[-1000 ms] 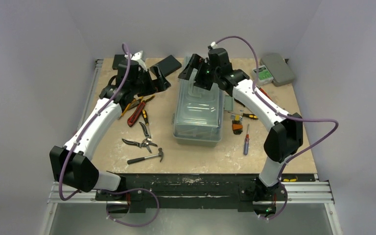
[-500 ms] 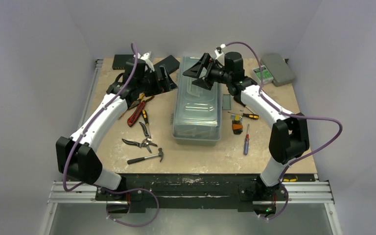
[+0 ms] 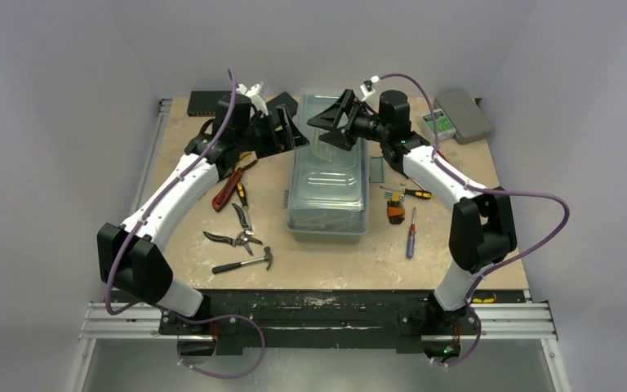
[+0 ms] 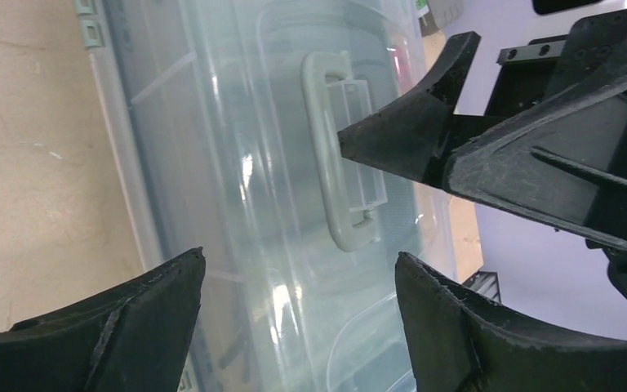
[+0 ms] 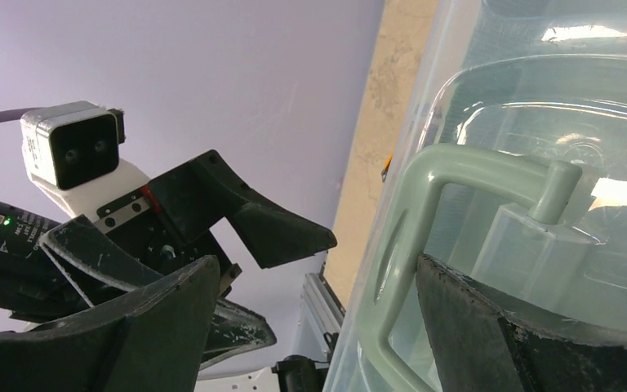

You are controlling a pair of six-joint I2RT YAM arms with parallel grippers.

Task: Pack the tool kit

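Presently held: nothing.
Toolbox (image 3: 331, 175): on the table (image 3: 318, 265), lid shut, long axis near-to-far.
Handle (image 4: 339, 155): along that axis, atop the toolbox lid.
Left pincer (image 3: 290, 131): wide, at the toolbox's far-left edge.
Right pincer (image 3: 331, 126): wide, over the toolbox's far end (nearer the handle, I judge).
Loose tools (image 3: 237, 216): not yet packed, beside the toolbox, both flanks.

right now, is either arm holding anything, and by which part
Nothing is held. Both arms' jaws stand open and empty above the toolbox lid, near its handle, closed on nothing.
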